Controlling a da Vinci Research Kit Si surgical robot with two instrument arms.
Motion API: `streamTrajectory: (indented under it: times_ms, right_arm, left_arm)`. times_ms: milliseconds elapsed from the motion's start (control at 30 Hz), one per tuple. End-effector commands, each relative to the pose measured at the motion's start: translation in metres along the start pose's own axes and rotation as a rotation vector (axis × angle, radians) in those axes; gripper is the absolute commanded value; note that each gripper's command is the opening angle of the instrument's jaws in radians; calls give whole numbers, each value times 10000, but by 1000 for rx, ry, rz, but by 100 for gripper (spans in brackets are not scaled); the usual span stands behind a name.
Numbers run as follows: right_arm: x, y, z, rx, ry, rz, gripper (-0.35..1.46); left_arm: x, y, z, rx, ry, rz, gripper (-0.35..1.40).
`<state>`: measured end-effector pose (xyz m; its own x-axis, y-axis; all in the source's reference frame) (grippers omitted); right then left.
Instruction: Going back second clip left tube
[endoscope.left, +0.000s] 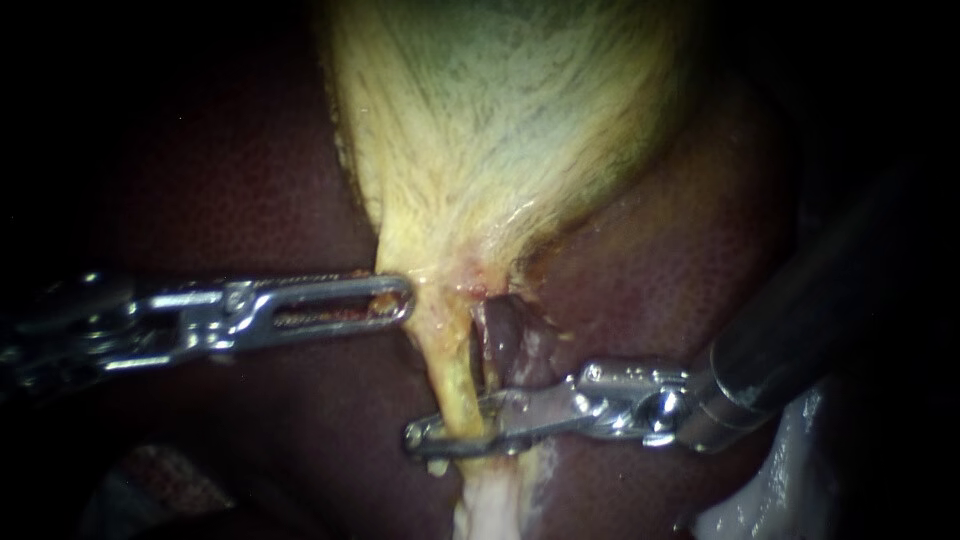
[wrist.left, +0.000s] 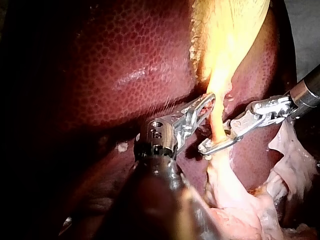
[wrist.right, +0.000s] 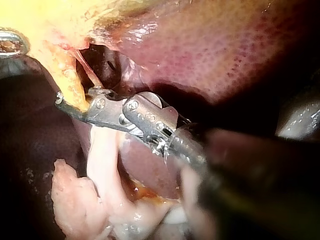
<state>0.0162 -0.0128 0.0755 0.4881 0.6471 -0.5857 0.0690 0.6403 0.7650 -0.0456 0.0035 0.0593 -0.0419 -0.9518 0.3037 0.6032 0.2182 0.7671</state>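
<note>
Our left instrument (endoscope.left: 400, 300) clenches the gallbladder (endoscope.left: 500, 120) at its neck while our right instrument (endoscope.left: 430, 437) grasps the left tube (endoscope.left: 455, 385) just below (dark liver (endoscope.left: 250, 200) behind).

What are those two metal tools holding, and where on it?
The right instrument grips the left tube low down, below the gallbladder. The left instrument holds the gallbladder's neck.

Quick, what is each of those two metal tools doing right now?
Left instrument: jaws shut on the edge of the gallbladder.
Right instrument: jaws shut on the left tube.
</note>
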Motion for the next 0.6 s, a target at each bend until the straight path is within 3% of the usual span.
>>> streamTrajectory:
  times_ms: [33,133,167,267,333,500,600]
  right_arm:
    - [0,0,0,0,0,0,-35]
    - [0,0,0,0,-1,-6,-35]
    - [0,0,1,0,-1,-12,-27]
    - [4,-1,6,-1,-1,-17,25]
    - [7,-4,11,1,8,-17,43]
    - [10,-9,15,16,50,-47,51]
    - [10,-9,16,22,48,-131,53]
  left_arm:
    - [0,0,-1,0,0,0,-35]
    - [0,0,-1,0,0,0,-35]
    - [0,0,-1,0,0,0,-35]
    - [0,0,-1,1,0,0,-35]
    - [0,0,-1,0,0,0,-35]
    - [0,0,-1,1,0,0,-35]
    - [0,0,-1,0,0,0,-35]
